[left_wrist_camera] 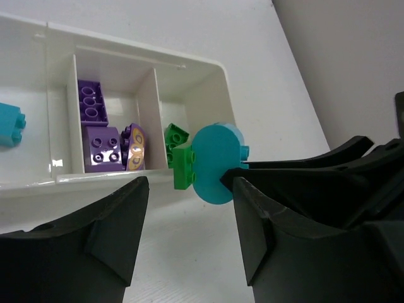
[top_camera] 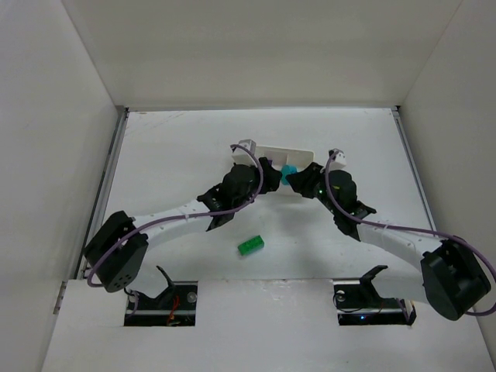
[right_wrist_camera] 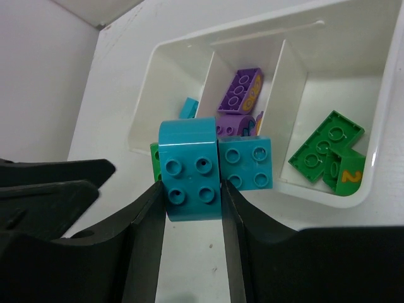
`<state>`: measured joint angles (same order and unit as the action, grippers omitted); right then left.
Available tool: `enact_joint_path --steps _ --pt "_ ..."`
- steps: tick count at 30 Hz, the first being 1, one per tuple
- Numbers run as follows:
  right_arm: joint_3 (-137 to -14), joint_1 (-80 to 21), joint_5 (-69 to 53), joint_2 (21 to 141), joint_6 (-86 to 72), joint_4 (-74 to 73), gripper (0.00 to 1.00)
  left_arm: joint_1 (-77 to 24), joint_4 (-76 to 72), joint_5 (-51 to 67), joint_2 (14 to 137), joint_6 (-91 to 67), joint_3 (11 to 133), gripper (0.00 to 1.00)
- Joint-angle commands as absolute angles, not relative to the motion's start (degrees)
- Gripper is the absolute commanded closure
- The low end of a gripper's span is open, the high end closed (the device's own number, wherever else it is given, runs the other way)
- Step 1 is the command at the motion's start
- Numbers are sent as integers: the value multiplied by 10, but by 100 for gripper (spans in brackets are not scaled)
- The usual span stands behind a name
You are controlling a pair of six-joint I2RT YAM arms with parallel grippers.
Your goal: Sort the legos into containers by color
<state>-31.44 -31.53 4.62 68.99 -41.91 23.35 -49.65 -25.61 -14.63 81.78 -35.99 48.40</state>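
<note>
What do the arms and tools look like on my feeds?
The left arm and right arm have white links, bulky black joint housings and a purple cable looped along each. The left tool and right tool have matte black, wedge-shaped fingers. No markings visible.

A flat matte white table [top_camera: 194, 139] sits between plain white panel walls [top_camera: 263, 46] on three sides, thin grey metal rails [top_camera: 107, 182] along its edges

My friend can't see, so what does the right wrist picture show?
The right gripper pinches a cyan lego in front of the white tray. Purple legos lie in its middle compartment, green legos in the right one.
</note>
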Motion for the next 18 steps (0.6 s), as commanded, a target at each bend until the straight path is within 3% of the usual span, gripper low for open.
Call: enact_joint_path --steps 1,11,18 --pt "-341 -324 58 684 -410 273 70 -493 -280 -119 843 -376 501 49" --pt "-339 -324 28 686 -419 281 70 -490 -315 -126 878 -385 504 60" --pt "-334 -316 11 685 -431 288 70 -486 -382 -120 882 -390 490 76"
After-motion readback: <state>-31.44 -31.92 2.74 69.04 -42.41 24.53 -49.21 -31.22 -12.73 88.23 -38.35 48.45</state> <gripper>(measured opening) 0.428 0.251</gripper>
